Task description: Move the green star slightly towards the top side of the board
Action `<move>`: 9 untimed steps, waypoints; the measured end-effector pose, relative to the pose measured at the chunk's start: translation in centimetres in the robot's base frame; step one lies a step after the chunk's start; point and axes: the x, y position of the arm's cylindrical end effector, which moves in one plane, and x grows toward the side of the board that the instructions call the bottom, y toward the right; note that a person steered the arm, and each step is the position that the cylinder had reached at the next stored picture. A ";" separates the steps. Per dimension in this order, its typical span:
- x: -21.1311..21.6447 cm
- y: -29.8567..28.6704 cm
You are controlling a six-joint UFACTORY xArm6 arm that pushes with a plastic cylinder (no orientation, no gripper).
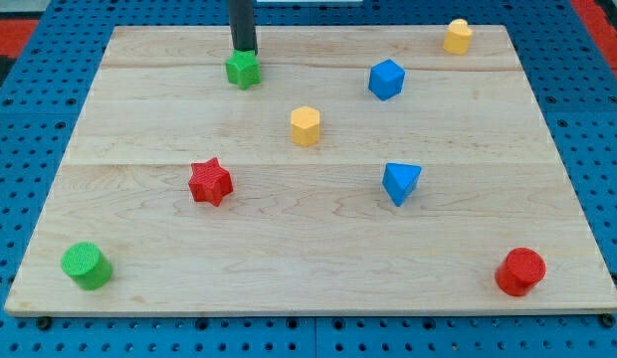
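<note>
The green star (244, 70) lies on the wooden board (308, 249) near its top edge, left of the middle. My tip (246, 51) stands right at the star's upper side, touching it or very close to it. The rod rises straight up out of the view's top.
A yellow hexagon block (305, 125) sits at the centre. A blue block (385, 79) and a yellow block (458, 36) lie at the upper right. A red star (210, 182), a blue wedge (400, 182), a green cylinder (86, 266) and a red cylinder (519, 271) lie lower.
</note>
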 end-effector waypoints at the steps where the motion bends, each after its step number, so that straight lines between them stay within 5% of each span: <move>1: -1.1 -0.2; 4: -2.7 -21.1; 9: -2.4 -21.7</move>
